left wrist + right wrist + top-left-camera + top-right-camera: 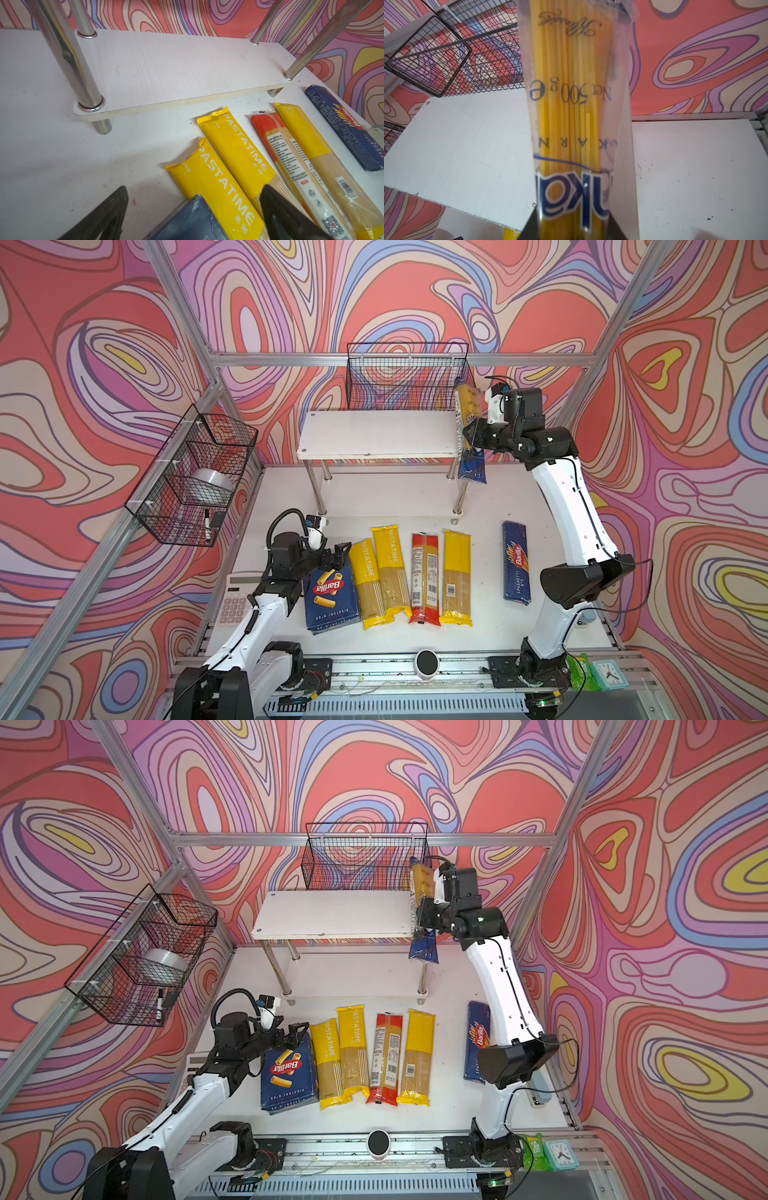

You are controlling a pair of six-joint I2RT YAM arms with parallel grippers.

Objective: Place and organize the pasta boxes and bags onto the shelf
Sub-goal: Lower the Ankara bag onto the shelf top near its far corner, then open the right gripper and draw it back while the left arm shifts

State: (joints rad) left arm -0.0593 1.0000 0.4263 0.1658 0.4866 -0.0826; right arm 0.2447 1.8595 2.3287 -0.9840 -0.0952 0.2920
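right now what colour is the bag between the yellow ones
That bag is red with white labels, clearest in a top view.

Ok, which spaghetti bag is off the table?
The gold-and-navy bag, held in the right gripper by the shelf; the three yellow bags and the red bag lie on the table.

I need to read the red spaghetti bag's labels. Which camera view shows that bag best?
The left wrist view: the red bag lies close, its white labels and QR code large. Both top views show the bag whole but small. The right wrist view doesn't show it.
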